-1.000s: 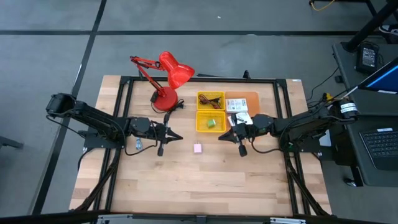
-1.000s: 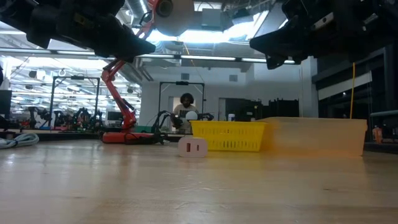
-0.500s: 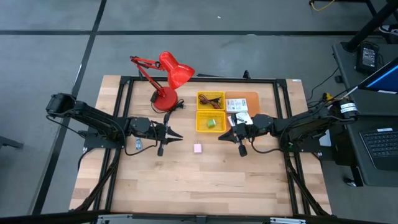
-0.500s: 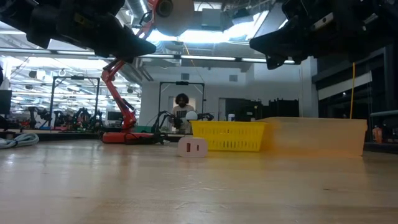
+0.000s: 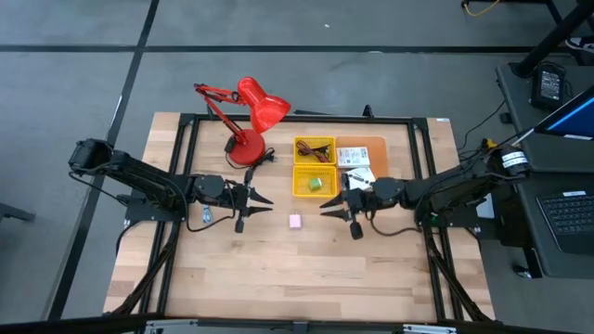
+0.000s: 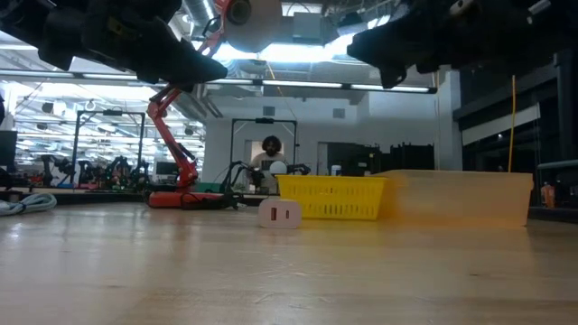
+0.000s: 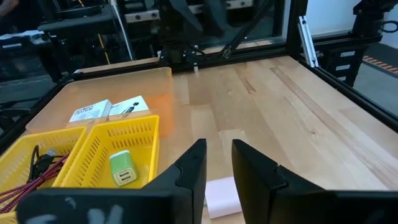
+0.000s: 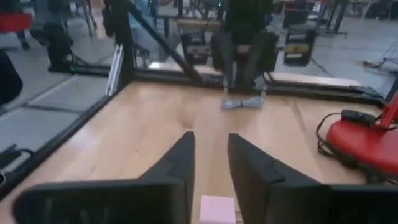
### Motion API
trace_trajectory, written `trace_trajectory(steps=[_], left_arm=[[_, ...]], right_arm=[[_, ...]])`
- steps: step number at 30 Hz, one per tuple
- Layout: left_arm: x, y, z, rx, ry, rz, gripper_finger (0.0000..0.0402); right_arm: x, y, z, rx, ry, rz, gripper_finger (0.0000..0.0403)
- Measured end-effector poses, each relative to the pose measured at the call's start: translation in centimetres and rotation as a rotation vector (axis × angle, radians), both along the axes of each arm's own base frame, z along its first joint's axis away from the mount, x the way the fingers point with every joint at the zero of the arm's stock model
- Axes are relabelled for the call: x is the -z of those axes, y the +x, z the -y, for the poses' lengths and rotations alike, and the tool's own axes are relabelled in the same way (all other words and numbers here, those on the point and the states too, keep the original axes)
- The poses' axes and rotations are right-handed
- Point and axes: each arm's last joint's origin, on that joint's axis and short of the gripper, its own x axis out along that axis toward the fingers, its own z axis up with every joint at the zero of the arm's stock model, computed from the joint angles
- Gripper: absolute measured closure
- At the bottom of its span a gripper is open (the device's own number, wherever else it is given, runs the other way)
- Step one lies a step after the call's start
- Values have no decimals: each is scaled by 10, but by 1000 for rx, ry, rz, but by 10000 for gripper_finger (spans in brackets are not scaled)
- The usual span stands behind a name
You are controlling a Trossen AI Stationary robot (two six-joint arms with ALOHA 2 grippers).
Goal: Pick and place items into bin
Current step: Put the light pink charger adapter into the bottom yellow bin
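A tiny pink block (image 5: 295, 221) lies flat on the wooden table between my two grippers; it also shows as the pink block (image 7: 222, 198) and the pink block (image 8: 217, 210). My left gripper (image 5: 267, 200) hovers open to the left of it, above the table. My right gripper (image 5: 325, 209) hovers open to the right of it. Neither holds anything. A yellow bin (image 5: 315, 182) holds a small green piece (image 7: 123, 168). A second yellow bin (image 5: 315, 148) behind it holds cords (image 7: 31, 177). White packets (image 5: 355, 158) lie on an orange tray (image 5: 371, 146).
A red desk lamp (image 5: 249, 116) stands at the far left of the bins, its base (image 8: 367, 140) on the table. A grey cord (image 8: 242, 103) lies by the left arm's base. A black frame (image 5: 297, 121) rims the table. Bare wood lies toward the near edge.
My right gripper has moved toward the table's left and a little toward the near edge, closer to the pink block, staying above the table. The block has not moved.
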Motion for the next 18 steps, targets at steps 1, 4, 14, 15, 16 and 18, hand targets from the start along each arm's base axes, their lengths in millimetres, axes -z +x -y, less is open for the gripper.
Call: trace_trajectory(steps=[1, 4, 14, 15, 16, 18], left_arm=[[0, 0, 0, 0, 0, 0, 331], [0, 0, 0, 0, 0, 0, 333], [0, 0, 0, 0, 1, -5, 331], [1, 0, 0, 0, 1, -7, 332], [1, 0, 0, 0, 1, -7, 333], [1, 0, 0, 0, 1, -11, 333]], right_arm=[[1, 3, -3, 2, -7, -15, 317], [4, 16, -10, 20, -7, -99, 289], [3, 73, -30, 10, -41, -379, 200], [3, 78, -32, 11, -47, -404, 190], [4, 82, -33, 12, -53, -431, 181], [5, 92, -35, 12, -63, -467, 161]])
